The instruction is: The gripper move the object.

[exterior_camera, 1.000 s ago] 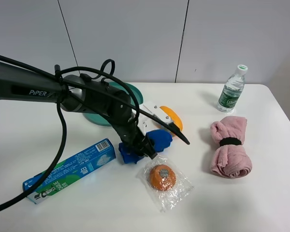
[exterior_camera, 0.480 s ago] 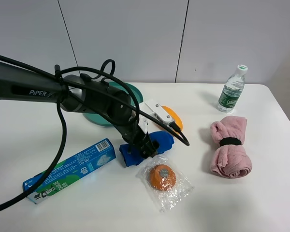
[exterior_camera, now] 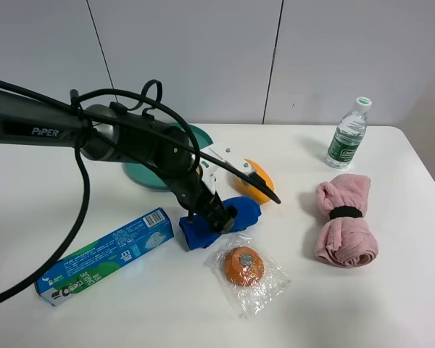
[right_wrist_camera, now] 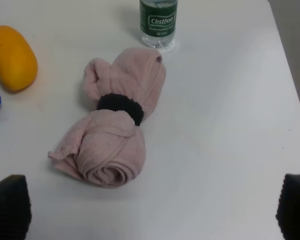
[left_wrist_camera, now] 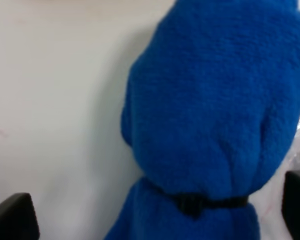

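Observation:
The object, a royal-blue rolled cloth (exterior_camera: 243, 212) with a dark band around its middle, lies on the white table (exterior_camera: 391, 304) between the toothpaste box and a bagged orange. My left gripper (exterior_camera: 219, 221) hangs low over its middle. In the left wrist view the cloth (left_wrist_camera: 215, 110) fills the frame, and the left gripper (left_wrist_camera: 155, 212) is open, its two black fingertips (left_wrist_camera: 12, 217) standing wide on either side without pinching it. My right gripper (right_wrist_camera: 151, 207) is open and empty over the pink towel; its arm is out of the exterior high view.
A pink rolled towel (exterior_camera: 343, 221) and a water bottle (exterior_camera: 347, 135) are at the right. An orange in a plastic bag (exterior_camera: 243, 265) lies just in front of the cloth. A yellow-orange fruit (exterior_camera: 255, 183) and a teal plate (exterior_camera: 148, 177) sit behind it. The toothpaste box (exterior_camera: 105, 255) lies at the left.
My left gripper's jaws have spread apart and let go of the blue cloth, which now rests on the table. The arm has shifted slightly up and to the left.

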Action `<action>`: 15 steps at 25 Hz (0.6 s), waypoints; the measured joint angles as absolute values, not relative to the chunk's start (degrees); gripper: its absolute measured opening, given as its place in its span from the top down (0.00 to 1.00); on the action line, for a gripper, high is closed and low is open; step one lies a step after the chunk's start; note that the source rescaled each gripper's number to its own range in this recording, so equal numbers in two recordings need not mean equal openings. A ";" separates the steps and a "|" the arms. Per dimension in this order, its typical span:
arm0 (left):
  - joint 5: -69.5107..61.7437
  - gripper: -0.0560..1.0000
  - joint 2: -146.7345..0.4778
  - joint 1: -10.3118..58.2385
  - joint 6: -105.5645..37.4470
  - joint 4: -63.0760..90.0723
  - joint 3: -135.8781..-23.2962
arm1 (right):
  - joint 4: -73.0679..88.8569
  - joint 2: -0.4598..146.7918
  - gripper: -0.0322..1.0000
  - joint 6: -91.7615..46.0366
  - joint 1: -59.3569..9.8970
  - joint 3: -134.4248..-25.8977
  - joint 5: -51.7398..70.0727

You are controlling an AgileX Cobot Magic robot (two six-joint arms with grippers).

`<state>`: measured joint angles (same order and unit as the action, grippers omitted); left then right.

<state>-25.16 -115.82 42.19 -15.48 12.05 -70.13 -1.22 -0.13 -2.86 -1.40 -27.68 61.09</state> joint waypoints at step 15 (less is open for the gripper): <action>-33.25 0.01 -99.64 26.29 -15.11 12.44 -70.13 | -1.22 -0.13 0.00 -2.86 -1.40 -27.68 61.09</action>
<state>-33.25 -99.64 26.29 -15.11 12.44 -70.13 -1.22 -0.13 -2.86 -1.40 -27.68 61.09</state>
